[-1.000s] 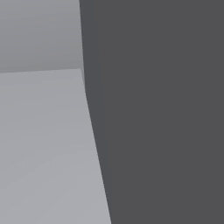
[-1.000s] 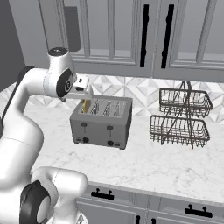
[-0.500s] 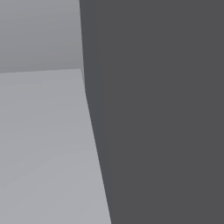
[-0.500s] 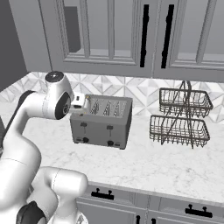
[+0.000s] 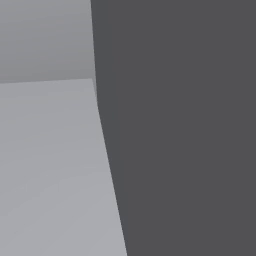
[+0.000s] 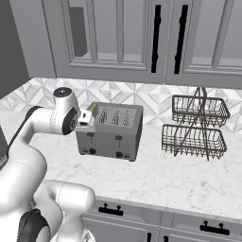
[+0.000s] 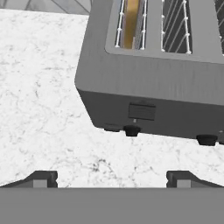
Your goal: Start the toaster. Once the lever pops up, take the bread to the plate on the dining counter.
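Note:
A grey multi-slot toaster (image 6: pixel 111 133) stands on the marble counter (image 6: pixel 189 179) against the tiled wall. The bread (image 6: pixel 94 111) sits upright in its leftmost slot; in the hand view the bread (image 7: pixel 131 21) shows as a tan slice between the wires. The toaster's dark lever (image 7: pixel 142 111) is on its front face (image 7: pixel 153 74), above a small knob (image 7: pixel 131 130). My gripper (image 6: pixel 88 118) hovers at the toaster's left end, above the counter. In the hand view the gripper (image 7: pixel 111 179) is open, with nothing between its fingertips (image 7: pixel 41 178). The plate and the dining counter are out of view.
A two-tier wire basket rack (image 6: pixel 196 127) stands right of the toaster. Grey wall cabinets (image 6: pixel 156 42) with dark handles hang above. A dark grey panel (image 5: pixel 180 130) stands close in front of the left base view. Drawer fronts (image 6: pixel 156 224) run below the counter edge.
The arm has lowered, bringing the hand down beside the toaster's left end. The jaws have stayed open. The toaster and the bread have not moved.

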